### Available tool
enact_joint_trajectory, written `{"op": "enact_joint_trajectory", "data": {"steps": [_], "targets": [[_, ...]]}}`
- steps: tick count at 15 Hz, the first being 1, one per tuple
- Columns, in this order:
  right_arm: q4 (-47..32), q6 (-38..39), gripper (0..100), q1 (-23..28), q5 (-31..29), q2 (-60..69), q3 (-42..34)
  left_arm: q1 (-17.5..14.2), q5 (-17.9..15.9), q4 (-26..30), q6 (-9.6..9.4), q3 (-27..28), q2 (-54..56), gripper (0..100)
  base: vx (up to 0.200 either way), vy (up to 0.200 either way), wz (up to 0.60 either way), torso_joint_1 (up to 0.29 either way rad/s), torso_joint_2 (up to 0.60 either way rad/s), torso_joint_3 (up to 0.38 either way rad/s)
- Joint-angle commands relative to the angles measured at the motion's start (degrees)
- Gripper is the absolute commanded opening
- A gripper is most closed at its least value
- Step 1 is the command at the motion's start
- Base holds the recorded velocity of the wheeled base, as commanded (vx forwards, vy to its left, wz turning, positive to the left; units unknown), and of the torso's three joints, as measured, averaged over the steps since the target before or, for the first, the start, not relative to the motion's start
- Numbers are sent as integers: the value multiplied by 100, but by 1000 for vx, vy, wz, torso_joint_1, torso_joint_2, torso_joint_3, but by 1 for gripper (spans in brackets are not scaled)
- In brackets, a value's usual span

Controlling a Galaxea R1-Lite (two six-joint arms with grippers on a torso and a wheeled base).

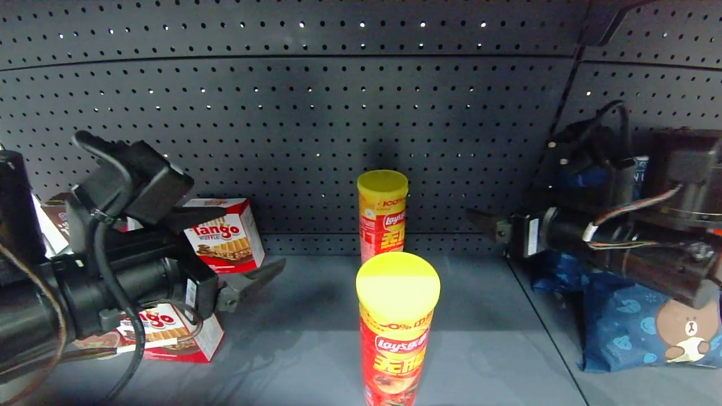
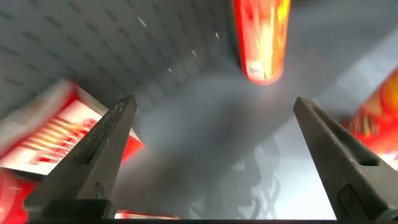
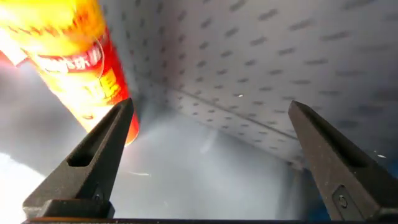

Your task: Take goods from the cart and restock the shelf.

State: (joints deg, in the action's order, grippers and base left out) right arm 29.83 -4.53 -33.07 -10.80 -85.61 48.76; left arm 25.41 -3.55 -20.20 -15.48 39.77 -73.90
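Two red chip cans with yellow lids stand upright on the grey shelf [image 1: 479,349], one at the back [image 1: 382,217] by the pegboard wall and one at the front [image 1: 397,332]. My left gripper [image 1: 254,239] is open left of the cans, beside the wafer boxes, and holds nothing. In the left wrist view its fingers [image 2: 93,168] frame bare shelf, with the back can [image 2: 261,37] beyond and the front can [image 2: 379,121] at the edge. My right gripper [image 1: 479,221] is open to the right of the back can [image 3: 74,62], level with it and apart from it, with nothing held [image 3: 210,107].
Two red wafer boxes sit at the shelf's left, both standing upright [image 1: 225,234]. A blue bag with a bear print [image 1: 643,327] fills the right compartment behind a divider line. The perforated back wall [image 1: 338,113] closes the shelf.
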Motion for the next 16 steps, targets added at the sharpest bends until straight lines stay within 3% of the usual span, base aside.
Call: {"op": "enact_joint_trajectory", "data": {"steps": [1,3,4,5,10,11,13,16], "targets": [[-30,-4,100,442,-1,1170,-570,-326,3,25,10,-4,526,100,0,0,0,0,0,0],[-39,32,100,996,17,1785,-1027,-695,12,51,45,-136,956,100,0,0,0,0,0,0],[-39,32,100,996,17,1785,-1027,-695,12,51,45,-136,956,100,0,0,0,0,0,0],[-56,128,100,1514,25,2418,-1501,-1125,3,60,63,-399,1378,100,0,0,0,0,0,0],[-109,155,100,2595,52,3534,-2275,-1934,47,157,72,-1103,2415,100,0,0,0,0,0,0],[-109,163,100,2815,105,3763,-2468,-2119,144,262,168,-1296,2705,100,0,0,0,0,0,0],[-118,172,100,3061,105,4281,-2934,-2224,240,491,423,-1647,3259,100,0,0,0,0,0,0],[-540,146,100,3096,-36,5107,-3479,-2233,399,614,423,-2087,3874,100,0,0,0,0,0,0]]}}
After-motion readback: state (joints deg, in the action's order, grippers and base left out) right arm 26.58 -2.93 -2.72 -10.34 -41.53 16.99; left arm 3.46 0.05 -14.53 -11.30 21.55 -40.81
